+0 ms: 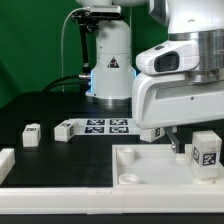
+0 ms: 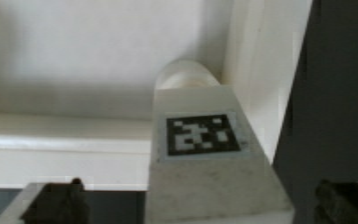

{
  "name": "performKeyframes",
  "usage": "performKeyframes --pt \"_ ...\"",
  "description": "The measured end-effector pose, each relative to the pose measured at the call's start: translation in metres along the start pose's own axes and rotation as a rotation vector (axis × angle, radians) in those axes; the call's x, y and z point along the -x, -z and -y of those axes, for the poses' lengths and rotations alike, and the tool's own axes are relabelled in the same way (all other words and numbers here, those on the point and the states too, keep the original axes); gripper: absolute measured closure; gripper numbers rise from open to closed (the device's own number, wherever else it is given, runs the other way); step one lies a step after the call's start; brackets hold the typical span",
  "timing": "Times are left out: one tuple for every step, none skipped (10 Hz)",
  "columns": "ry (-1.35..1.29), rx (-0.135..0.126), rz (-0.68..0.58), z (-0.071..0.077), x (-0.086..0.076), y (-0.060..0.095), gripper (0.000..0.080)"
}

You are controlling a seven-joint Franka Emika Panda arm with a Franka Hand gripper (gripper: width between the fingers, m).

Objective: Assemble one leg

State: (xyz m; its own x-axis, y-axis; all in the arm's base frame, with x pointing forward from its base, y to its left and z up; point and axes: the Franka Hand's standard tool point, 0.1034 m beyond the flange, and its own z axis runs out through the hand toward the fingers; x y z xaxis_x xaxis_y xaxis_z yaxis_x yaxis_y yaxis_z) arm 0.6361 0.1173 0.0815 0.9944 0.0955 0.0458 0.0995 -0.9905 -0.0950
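The end effector [image 2: 197, 197] has its fingers [image 2: 51, 203] apart, straddling the leg [image 2: 202, 150] without visibly touching it; nothing is clamped. In the exterior view it hangs low at 3 o'clock, over the tabletop [image 1: 150, 168] on the surface [image 1: 40, 152]. By my reading, the leg already stands in a corner socket. Other legs [image 1: 31, 134] lie loose at 9 o'clock.
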Motion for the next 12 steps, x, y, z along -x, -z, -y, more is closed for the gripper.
performKeyframes --pt "0.000 0.000 0.000 -0.0003 0.0002 -0.0002 0.0261" --pt "0.000 0.000 0.001 -0.0003 0.0003 -0.0003 0.0395" --pt "0.000 0.000 0.001 -0.0003 0.0003 -0.0003 0.0395" --pt "0.000 0.000 0.001 -0.0004 0.0003 -0.0003 0.0510" --pt "-0.001 0.000 0.000 -0.0003 0.0003 -0.0003 0.0509" --pt "-0.024 0.000 0.000 -0.0005 0.0003 -0.0003 0.0509" --pt "-0.048 0.000 -0.002 -0.0003 0.0001 -0.0005 0.0509" --pt "-0.249 0.007 -0.010 -0.0016 0.0008 -0.0005 0.0509" --pt "-0.418 0.016 -0.012 -0.0027 0.0011 -0.0004 0.0509" --pt "-0.550 0.022 -0.012 -0.0031 0.0018 -0.0006 0.0509" --pt "-0.720 0.029 -0.012 -0.0031 0.0028 -0.0006 0.0509" --pt "-0.913 0.041 -0.013 -0.0019 0.0044 -0.0010 0.0509"
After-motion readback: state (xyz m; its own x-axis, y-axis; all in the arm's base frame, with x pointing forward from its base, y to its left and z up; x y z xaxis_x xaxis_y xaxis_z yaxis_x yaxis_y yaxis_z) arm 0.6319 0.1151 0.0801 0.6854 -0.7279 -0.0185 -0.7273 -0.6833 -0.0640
